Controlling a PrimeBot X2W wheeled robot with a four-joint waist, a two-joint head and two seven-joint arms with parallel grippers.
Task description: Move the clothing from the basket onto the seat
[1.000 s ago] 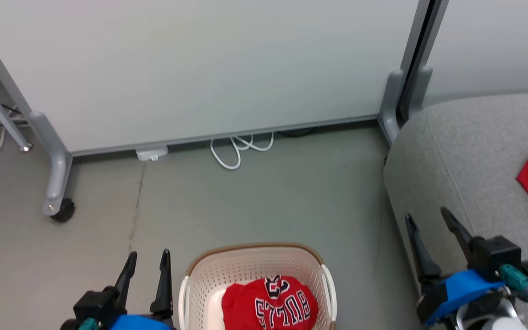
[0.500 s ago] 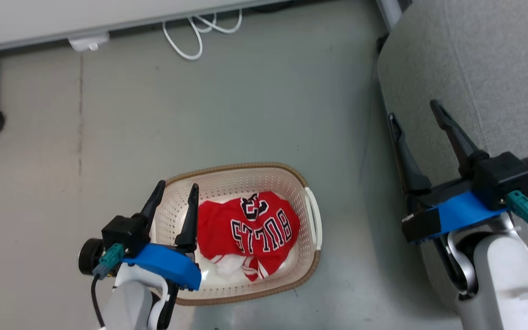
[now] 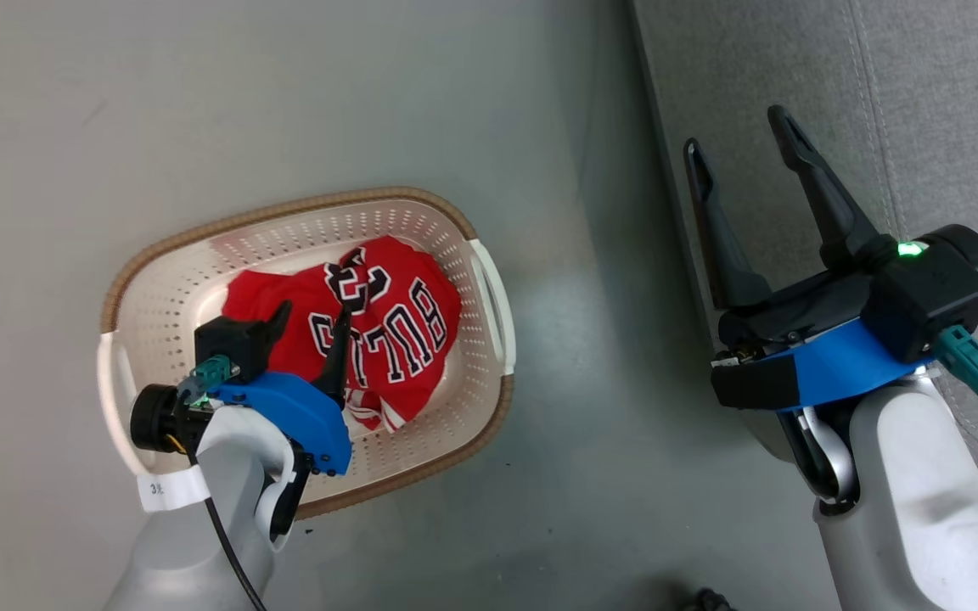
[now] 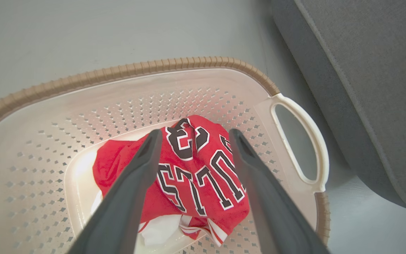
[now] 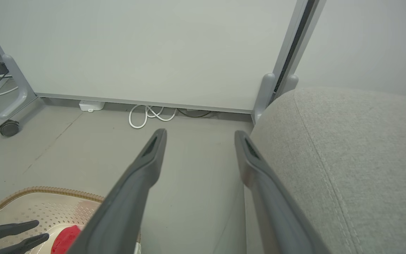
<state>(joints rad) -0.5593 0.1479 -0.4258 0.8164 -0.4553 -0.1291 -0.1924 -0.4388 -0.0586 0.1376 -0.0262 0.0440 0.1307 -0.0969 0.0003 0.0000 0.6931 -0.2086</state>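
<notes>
Seat (image 3: 922, 68) big light-grey cushion with seam, right side of head view. Floor (image 3: 370, 85) plain grey. Basket (image 3: 192, 280) cream perforated, brown rim, white handles, stands on floor near seat edge, not touching it. Jersey (image 3: 404, 322) red, BULLS lettering, crumpled in basket bottom, white lining and striped trim poking out underneath. Left end effector (image 3: 315, 310) released, jaws spread, coming down above basket straddling the lettering, not yet in contact with cloth. Right end effector (image 3: 733, 127) released, holding nothing, over seat edge. Judgement: cloth light, soft, limp, will drape and may catch on rim; pinch a raised fold near bunch centre, deep bite, so it lifts as one lump
</notes>
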